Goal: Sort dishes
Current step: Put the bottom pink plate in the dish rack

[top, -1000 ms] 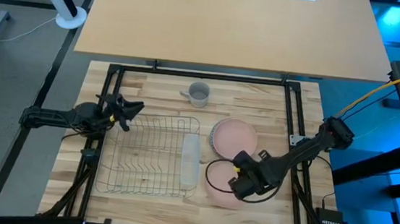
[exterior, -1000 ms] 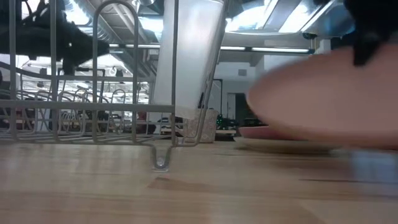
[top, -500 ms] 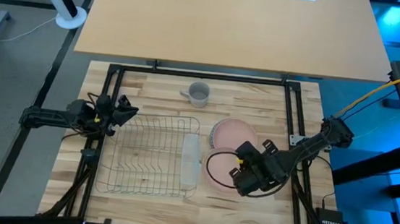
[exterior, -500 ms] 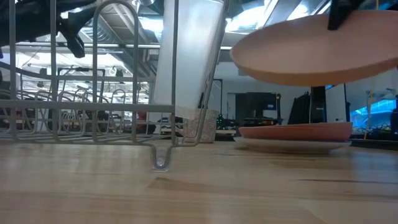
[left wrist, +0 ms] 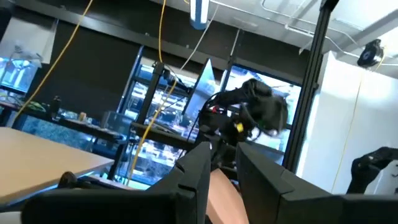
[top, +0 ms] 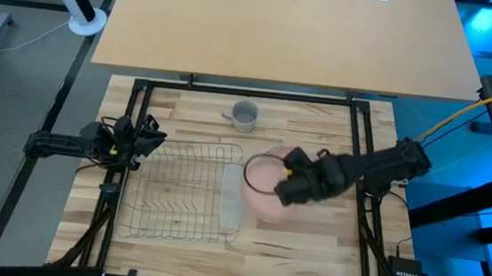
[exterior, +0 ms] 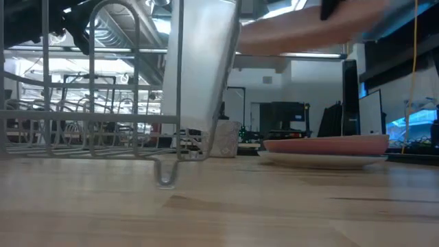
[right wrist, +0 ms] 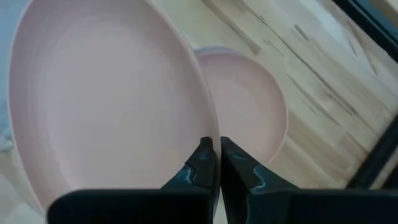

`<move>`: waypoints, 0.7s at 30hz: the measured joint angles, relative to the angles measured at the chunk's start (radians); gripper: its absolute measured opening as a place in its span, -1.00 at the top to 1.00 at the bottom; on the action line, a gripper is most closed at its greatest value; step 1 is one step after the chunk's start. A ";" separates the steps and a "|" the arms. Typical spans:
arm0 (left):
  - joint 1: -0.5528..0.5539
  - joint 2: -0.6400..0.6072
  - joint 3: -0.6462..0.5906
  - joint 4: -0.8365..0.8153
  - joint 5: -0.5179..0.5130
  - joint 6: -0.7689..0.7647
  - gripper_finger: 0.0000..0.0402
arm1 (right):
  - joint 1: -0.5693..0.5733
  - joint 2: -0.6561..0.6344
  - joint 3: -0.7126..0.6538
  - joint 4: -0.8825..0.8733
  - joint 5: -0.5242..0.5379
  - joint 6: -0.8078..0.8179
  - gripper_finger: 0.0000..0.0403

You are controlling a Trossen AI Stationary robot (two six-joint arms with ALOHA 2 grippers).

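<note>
My right gripper [top: 279,187] is shut on a salmon-pink plate [top: 259,193], held in the air just right of the wire rack [top: 183,191]. The plate also shows in the low view [exterior: 288,38]. The second pink plate [right wrist: 249,112] lies flat on the table, partly under the held one [exterior: 322,145]. A whitish plastic cutlery holder sits at the rack's right end [exterior: 199,62]. My left gripper [top: 150,137] is at the rack's far left corner, touching nothing, with a narrow gap between its fingers [left wrist: 225,168]. My right gripper pinches the pink plate's rim [right wrist: 208,134] between its two fingers [right wrist: 202,158], one on the hollow face and one on the underside. The fingers come in from the table's right. The plate is lifted clear, its face up and a little tilted, above the other pink plate.
A grey mug [top: 244,114] stands beyond the rack near the table's far edge. A black frame [top: 357,148] runs around the work area. Bare wood [top: 308,251] lies near the front right.
My right gripper has lifted the pink plate off the near part of the table and carried it up and toward the far left, close to the rack's right end and over the other pink plate. My left gripper has drawn back a little toward the table's left edge.
</note>
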 joint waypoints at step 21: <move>-0.057 0.225 0.026 0.389 0.059 0.102 0.65 | -0.350 0.008 0.214 0.367 -0.218 -0.340 0.95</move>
